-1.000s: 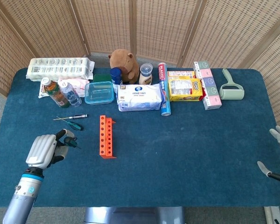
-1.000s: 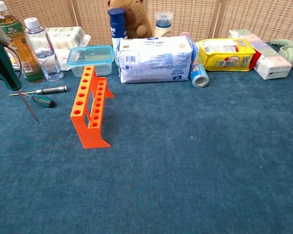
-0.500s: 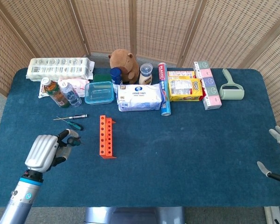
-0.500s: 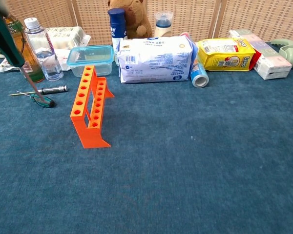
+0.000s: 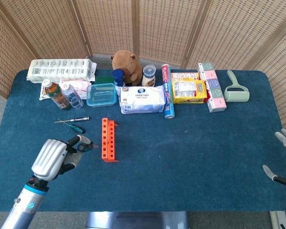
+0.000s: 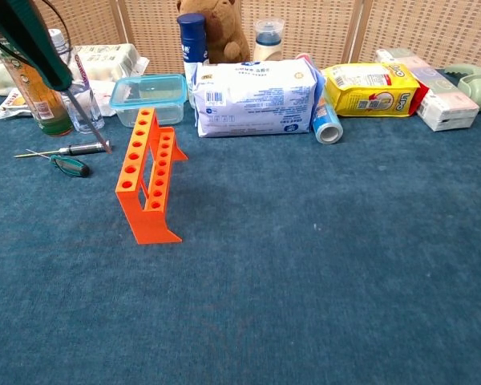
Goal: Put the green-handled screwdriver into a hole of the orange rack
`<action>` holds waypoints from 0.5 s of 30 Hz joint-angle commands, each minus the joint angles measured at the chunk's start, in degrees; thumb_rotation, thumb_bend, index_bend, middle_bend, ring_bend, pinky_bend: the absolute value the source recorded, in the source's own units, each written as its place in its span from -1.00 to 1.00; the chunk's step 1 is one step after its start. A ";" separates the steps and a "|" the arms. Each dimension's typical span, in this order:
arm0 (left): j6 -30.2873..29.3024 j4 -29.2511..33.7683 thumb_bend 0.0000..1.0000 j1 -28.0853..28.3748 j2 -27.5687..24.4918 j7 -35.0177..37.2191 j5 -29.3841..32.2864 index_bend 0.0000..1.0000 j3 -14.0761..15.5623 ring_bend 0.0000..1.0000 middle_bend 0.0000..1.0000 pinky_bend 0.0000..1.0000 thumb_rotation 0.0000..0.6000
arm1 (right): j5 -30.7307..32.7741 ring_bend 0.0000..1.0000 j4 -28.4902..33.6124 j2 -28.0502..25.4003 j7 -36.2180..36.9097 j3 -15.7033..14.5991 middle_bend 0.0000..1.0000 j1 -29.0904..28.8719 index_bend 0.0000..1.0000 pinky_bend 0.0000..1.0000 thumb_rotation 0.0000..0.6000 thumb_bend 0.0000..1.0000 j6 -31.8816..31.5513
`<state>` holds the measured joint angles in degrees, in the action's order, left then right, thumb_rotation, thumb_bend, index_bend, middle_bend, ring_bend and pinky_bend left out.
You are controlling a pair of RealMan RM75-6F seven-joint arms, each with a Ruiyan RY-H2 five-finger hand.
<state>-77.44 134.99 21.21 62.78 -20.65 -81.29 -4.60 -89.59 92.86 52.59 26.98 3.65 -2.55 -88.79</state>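
My left hand [image 5: 56, 160] grips the green-handled screwdriver [image 5: 87, 146] just left of the orange rack [image 5: 108, 140]. In the chest view the screwdriver's dark green handle [image 6: 34, 40] is at the top left, and its thin shaft slants down to the right, ending in the air close to the rack's [image 6: 148, 176] far left side, above the level of its holes. The rack stands upright with two rows of empty holes. My right hand [image 5: 284, 160] hangs at the table's right edge, fingers apart, holding nothing.
Two more screwdrivers lie left of the rack: a small green one [image 5: 76, 128] and a black-handled one [image 5: 75, 119]. Bottles [image 5: 62, 94], a clear box [image 5: 101, 94], a wipes pack [image 5: 143, 99], a plush toy and boxes line the back of the blue table [image 5: 190, 157].
My left hand has carried the screwdriver up and to the right, from beside the loose screwdrivers to close by the rack's left side. The right hand has not moved.
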 commanded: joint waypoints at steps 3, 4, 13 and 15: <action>2.97 0.00 -0.05 0.58 -1.17 4.40 -1.15 -0.16 1.04 0.91 1.00 0.98 1.00 | 0.03 -0.98 -0.03 0.02 0.00 0.00 -0.95 0.00 -0.86 -0.91 1.00 -0.36 0.03; 3.51 0.00 -0.05 0.68 -1.70 5.41 -1.29 -0.16 1.15 0.91 1.00 0.98 1.00 | 0.03 -0.98 -0.03 0.03 -0.03 0.00 -0.95 -0.03 -0.86 -0.91 1.00 -0.36 0.07; 5.85 0.00 -0.05 0.28 -7.00 13.16 -5.10 -0.16 2.59 0.91 1.00 0.97 1.00 | -0.13 -0.98 0.15 0.14 -0.61 -0.08 -0.95 -0.04 -0.86 -0.91 1.00 -0.36 0.06; 5.77 0.00 -0.05 0.06 -7.93 14.25 -5.52 -0.16 2.65 0.91 1.00 0.98 1.00 | -0.11 -0.98 0.17 0.16 -0.69 -0.07 -0.95 -0.01 -0.86 -0.91 1.00 -0.35 0.00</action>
<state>-71.78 134.99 21.48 55.40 -7.02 -86.34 -2.15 -89.69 93.03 52.75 26.29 3.58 -2.56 -88.79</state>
